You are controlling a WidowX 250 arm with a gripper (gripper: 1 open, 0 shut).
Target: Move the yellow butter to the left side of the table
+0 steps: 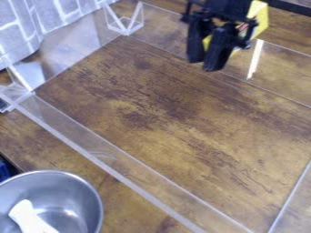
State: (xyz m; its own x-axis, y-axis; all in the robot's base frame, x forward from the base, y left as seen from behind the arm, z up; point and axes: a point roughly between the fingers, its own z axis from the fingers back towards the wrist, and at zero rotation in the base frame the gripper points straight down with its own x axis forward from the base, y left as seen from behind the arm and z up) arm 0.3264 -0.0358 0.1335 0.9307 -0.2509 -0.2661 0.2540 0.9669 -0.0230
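The yellow butter (256,15) shows as a bright yellow block at the upper right side of my black gripper (209,56), lifted off the wood. The gripper is shut on it and hangs over the far right part of the dark brown table (170,118), pointing steeply down. Most of the butter is hidden behind the fingers (216,53), and its label is only partly visible.
A round metal bowl (55,196) with a white object (27,217) inside sits at the lower left, outside a clear acrylic strip (97,155). A patterned cloth (43,23) and a clear acrylic piece (126,18) lie at the top left.
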